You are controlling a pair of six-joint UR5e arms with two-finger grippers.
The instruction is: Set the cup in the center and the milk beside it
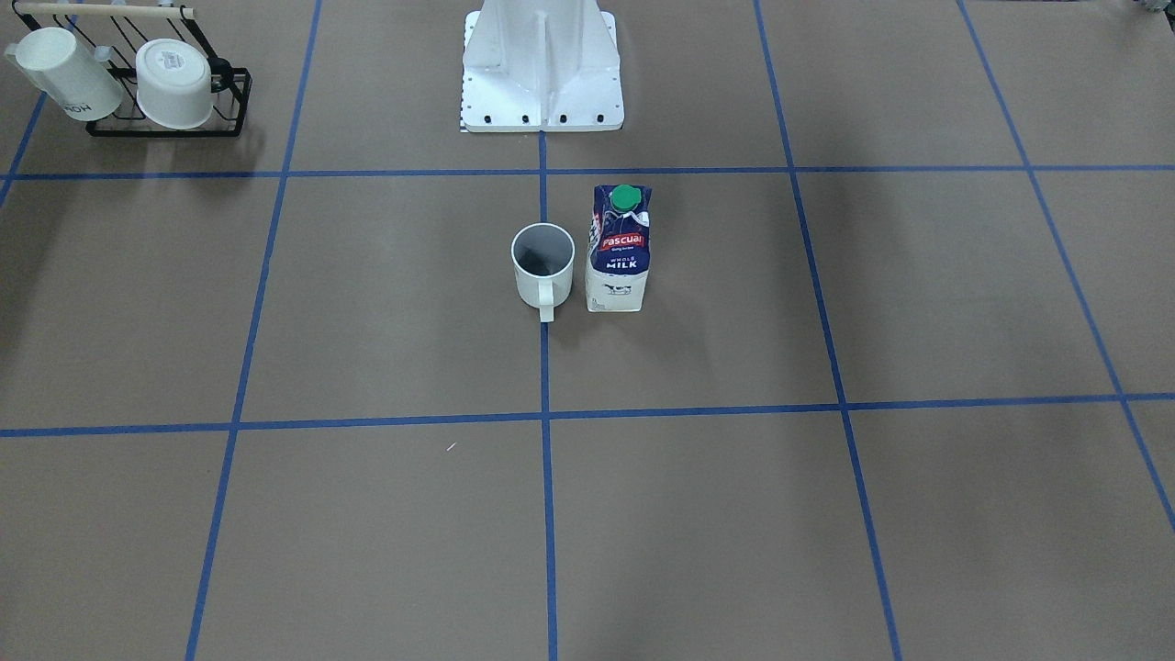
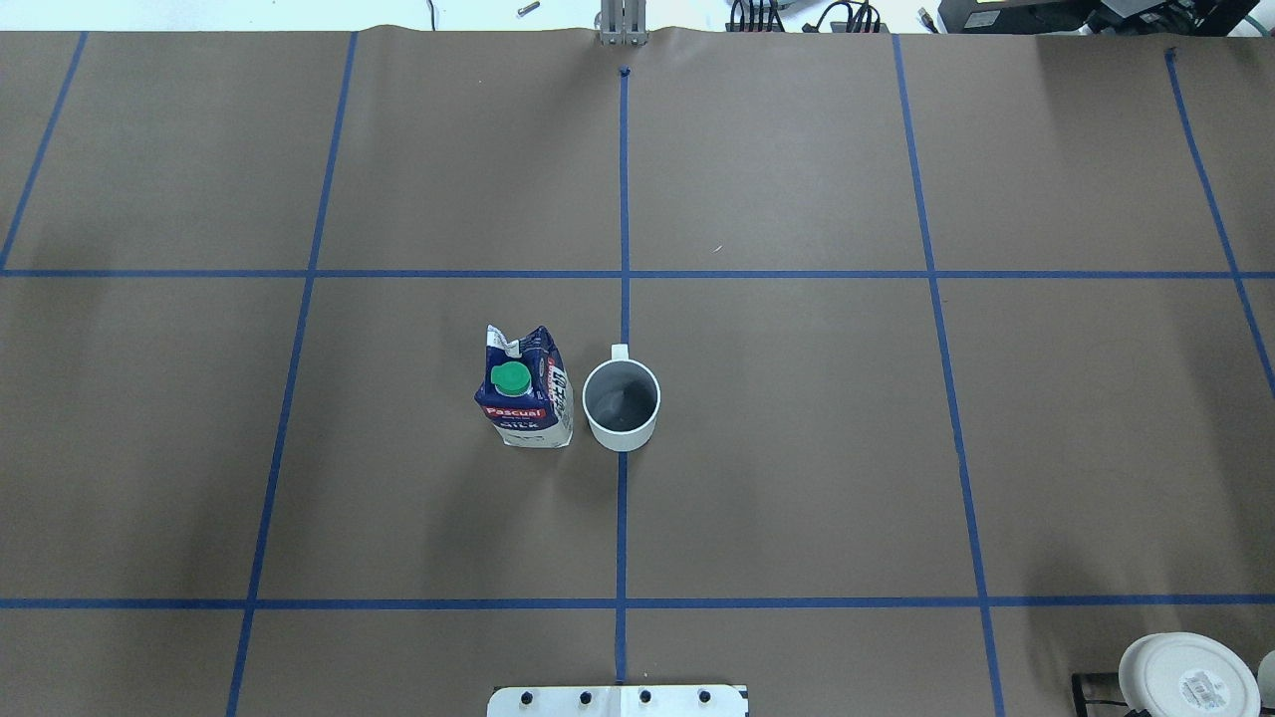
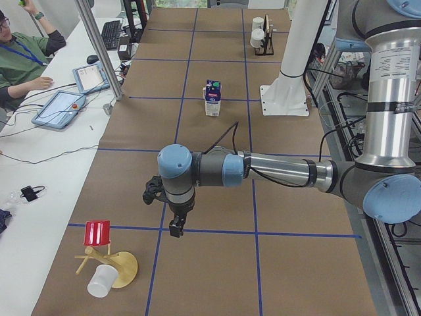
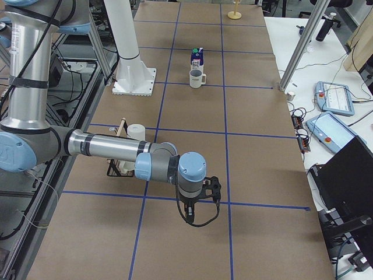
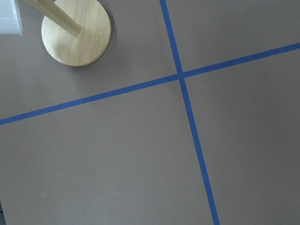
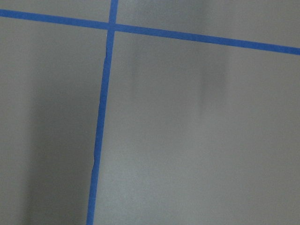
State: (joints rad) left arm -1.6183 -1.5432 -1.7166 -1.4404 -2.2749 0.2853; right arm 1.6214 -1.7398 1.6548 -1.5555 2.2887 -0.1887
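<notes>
The cup (image 1: 542,266) stands upright on the middle blue tape line (image 2: 622,498) of the brown surface, handle toward the far side from the robot; it also shows in the overhead view (image 2: 621,403) and the right view (image 4: 197,78). The milk (image 1: 619,248) stands upright close beside it, on the robot's left, and shows overhead (image 2: 524,390) and in both side views (image 3: 212,99) (image 4: 197,58). My left gripper (image 3: 173,229) hangs over the table's left end, far from both. My right gripper (image 4: 190,214) hangs over the right end. Whether either is open I cannot tell.
A black wire rack (image 1: 229,101) with two white cups stands at the robot's right (image 2: 1185,677). A wooden stand (image 3: 125,266) with a red cup (image 3: 97,233) and a white cup (image 3: 100,282) stands at the left end; its base shows (image 5: 76,33). The robot's white pedestal (image 1: 542,73) stands behind the cup.
</notes>
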